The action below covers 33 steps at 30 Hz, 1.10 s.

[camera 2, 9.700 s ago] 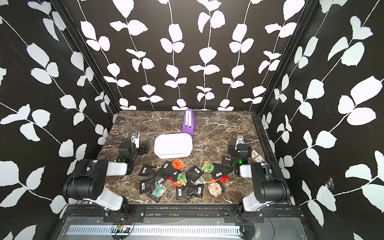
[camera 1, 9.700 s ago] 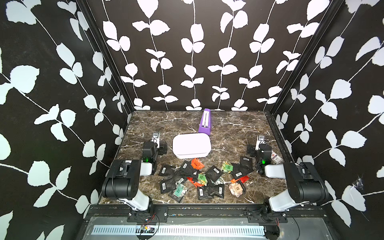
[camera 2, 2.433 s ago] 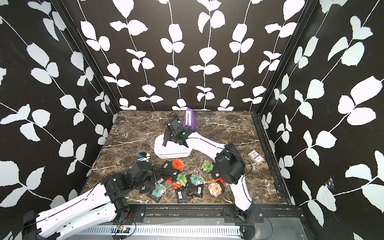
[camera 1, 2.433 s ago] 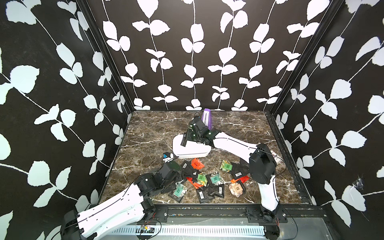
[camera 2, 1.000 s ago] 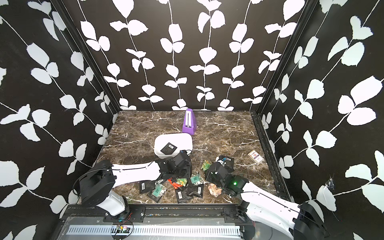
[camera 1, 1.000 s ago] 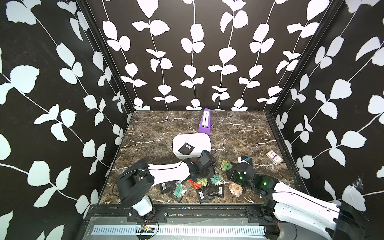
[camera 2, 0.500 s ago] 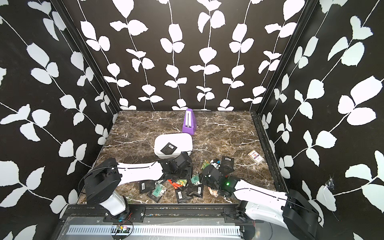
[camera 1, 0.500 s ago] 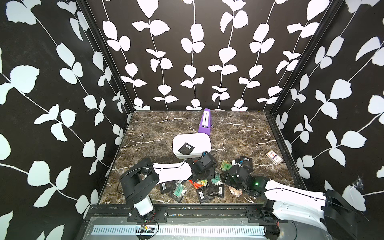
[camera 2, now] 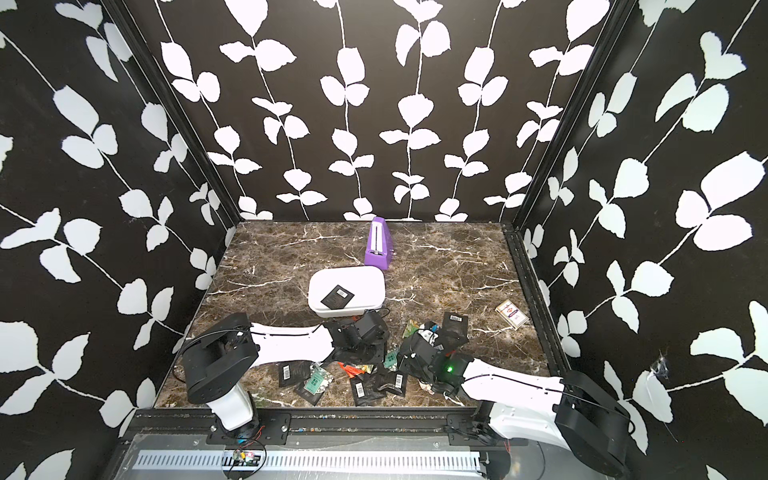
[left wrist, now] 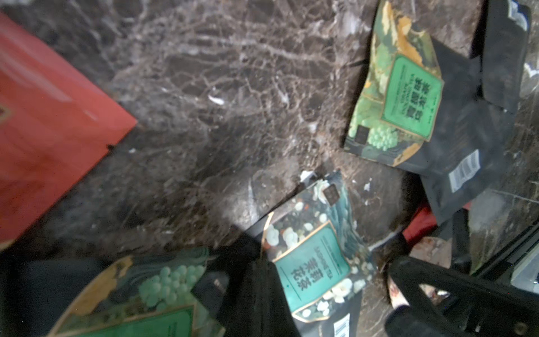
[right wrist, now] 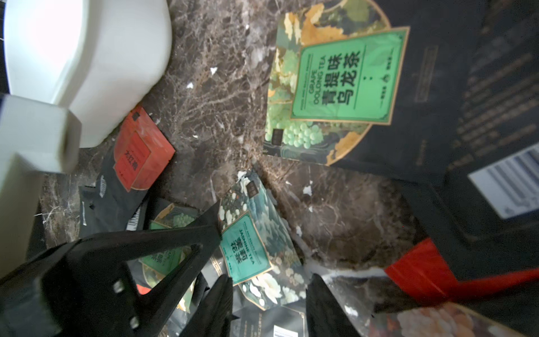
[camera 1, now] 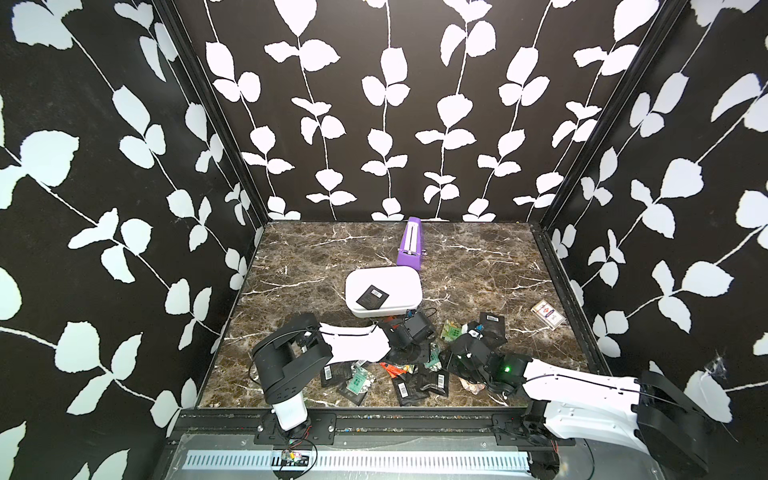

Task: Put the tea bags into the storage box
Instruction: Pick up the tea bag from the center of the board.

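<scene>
Early stage. One sachet (camera 1: 372, 297) in box (camera 1: 401, 280); bulk of tea bags (camera 1: 402, 389) loose on table (camera 1: 478, 266). Left gripper (camera 1: 409, 356) clenched, catch unclear; right gripper (right wrist: 269, 284) spread above jasmine sachet (right wrist: 248, 242).

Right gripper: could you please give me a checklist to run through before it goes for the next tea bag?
1. Is the right gripper open: ok.
2. Is a bag below it: ok, the jasmine bag lies flat under its fingertips.
3. Is it clear of the left gripper: not ok, that tip sits right beside the same bag.
4. Is the left gripper empty: cannot tell; it is shut.
5. Does the box have room: ok, only one black bag is inside.
</scene>
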Tool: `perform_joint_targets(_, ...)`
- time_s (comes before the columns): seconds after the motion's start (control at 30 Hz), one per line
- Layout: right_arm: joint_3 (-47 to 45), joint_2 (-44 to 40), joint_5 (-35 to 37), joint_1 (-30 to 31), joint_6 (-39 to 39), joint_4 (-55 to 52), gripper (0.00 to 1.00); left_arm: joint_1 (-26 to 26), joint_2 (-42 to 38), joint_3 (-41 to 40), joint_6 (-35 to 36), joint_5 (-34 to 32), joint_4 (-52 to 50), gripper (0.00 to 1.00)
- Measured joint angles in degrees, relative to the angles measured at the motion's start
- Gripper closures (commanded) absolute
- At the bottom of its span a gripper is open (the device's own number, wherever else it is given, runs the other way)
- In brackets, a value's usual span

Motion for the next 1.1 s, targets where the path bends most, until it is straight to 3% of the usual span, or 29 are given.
perform_joint_targets(0.37, -1.9, 1.8, 0.1, 0.1, 1.7, 1.9, 0.54, -0.1, 0.0, -0.1, -0.7, -0.2, 0.2, 1.00)
perform_joint_targets(0.7, -2.5, 3.7, 0.1, 0.3, 2.2, 6.3, 0.59, -0.3, 0.0, -0.2, -0.8, -0.4, 0.3, 1.00)
perform_joint_targets(0.8, -2.5, 4.8, 0.1, 0.4, 2.8, 8.0, 0.62, -0.3, 0.0, -0.2, -0.8, -0.4, 0.3, 1.00)
perform_joint_targets(1.1, -2.8, 6.3, 0.3, 0.7, 3.5, 9.0, 0.91, -0.3, 0.0, -0.2, -0.8, -0.4, 0.3, 1.00)
